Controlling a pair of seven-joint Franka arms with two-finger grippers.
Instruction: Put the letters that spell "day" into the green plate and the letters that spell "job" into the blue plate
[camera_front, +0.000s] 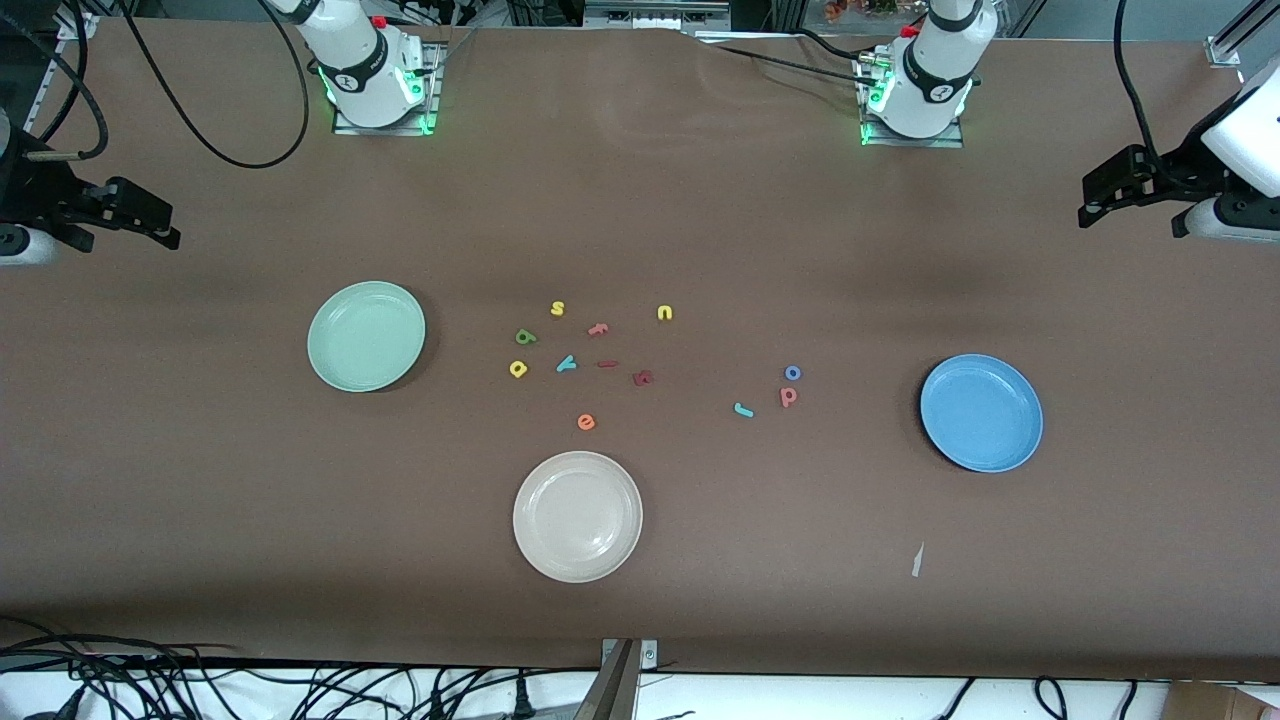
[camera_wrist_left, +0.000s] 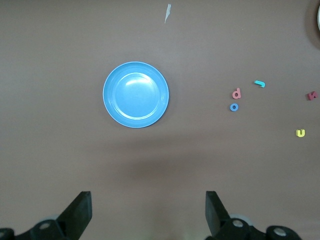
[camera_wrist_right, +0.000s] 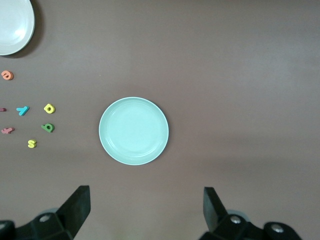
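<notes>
The green plate (camera_front: 366, 335) lies empty toward the right arm's end, the blue plate (camera_front: 981, 412) empty toward the left arm's end. Between them lie the dark green "d" (camera_front: 525, 337), yellow "a" (camera_front: 517, 369) and teal "y" (camera_front: 566, 363), close together. Closer to the blue plate are the blue "o" (camera_front: 792, 373), salmon "p" (camera_front: 789, 397) and teal "j" (camera_front: 743, 409). My left gripper (camera_wrist_left: 148, 210) hangs open and empty high over the table by the blue plate (camera_wrist_left: 136, 94). My right gripper (camera_wrist_right: 146, 207) hangs open and empty by the green plate (camera_wrist_right: 133, 131).
A cream-white plate (camera_front: 577, 516) sits nearer the front camera than the letters. Other loose letters lie in the middle: yellow "s" (camera_front: 556, 308), yellow "u" (camera_front: 665, 313), orange "e" (camera_front: 586, 422), a salmon one (camera_front: 598, 328) and two dark red ones (camera_front: 643, 378). A paper scrap (camera_front: 917, 560) lies near the blue plate.
</notes>
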